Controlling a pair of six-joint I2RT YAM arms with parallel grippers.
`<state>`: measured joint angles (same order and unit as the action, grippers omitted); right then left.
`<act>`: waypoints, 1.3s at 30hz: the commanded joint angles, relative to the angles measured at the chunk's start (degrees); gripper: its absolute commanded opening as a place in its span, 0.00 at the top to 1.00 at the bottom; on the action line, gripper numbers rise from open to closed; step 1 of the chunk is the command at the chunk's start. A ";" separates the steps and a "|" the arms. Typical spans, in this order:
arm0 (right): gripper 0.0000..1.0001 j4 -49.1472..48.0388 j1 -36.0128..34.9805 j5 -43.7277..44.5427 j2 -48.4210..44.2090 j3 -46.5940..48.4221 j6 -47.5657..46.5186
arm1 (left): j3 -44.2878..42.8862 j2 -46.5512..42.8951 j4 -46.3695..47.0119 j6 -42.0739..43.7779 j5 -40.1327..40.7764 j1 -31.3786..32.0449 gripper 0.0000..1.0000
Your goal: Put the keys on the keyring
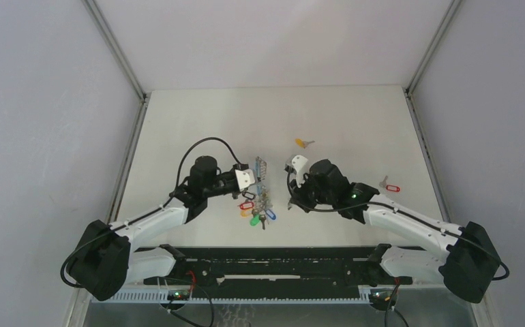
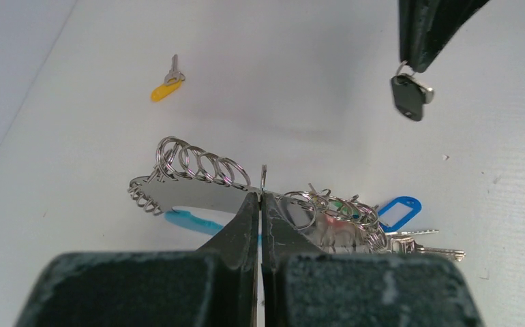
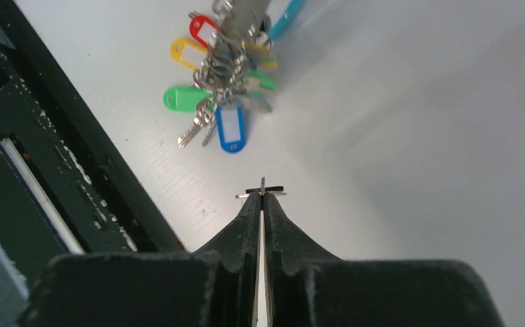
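Top external view shows the keyring (image 1: pixel 260 199) near the middle of the table (image 1: pixel 355 116), between the two arms, with its coloured tags fanned toward 6 o'clock. Left wrist view has the left gripper (image 2: pixel 261 197) clenched on one thin ring of the keyring. Steel rings and a light-blue coil spread to either side of its fingertips, and a blue tag sits at 3 o'clock. The right gripper (image 3: pixel 262 196) is pinched tight on the black key (image 2: pixel 408 97), which hangs from its tips. In the top view this key is at the keyring's 3 o'clock, just apart from the bunch. The yellow key (image 1: pixel 304 143) lies loose at the keyring's 1 o'clock. The red key (image 1: pixel 389 185) lies at 3 o'clock, beyond the right arm and well apart from the keyring.
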<state>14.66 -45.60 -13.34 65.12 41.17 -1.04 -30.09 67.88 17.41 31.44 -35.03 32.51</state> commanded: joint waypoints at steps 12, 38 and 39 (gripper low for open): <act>1.00 21.56 -3.54 19.70 7.06 3.88 28.67 | 2.03 -3.44 6.15 -2.00 0.12 0.27 1.00; 1.00 -19.73 -1.84 27.09 16.57 -8.82 19.40 | 1.89 -2.65 6.26 -1.72 0.48 0.27 1.00; 1.00 -20.50 -1.98 27.06 16.18 -9.49 19.31 | 2.04 -2.74 6.54 -1.78 0.43 0.27 1.00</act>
<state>2.55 -47.29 12.51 82.39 34.00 20.25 -28.88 66.32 18.96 30.44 -34.61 32.51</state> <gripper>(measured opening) 0.002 0.010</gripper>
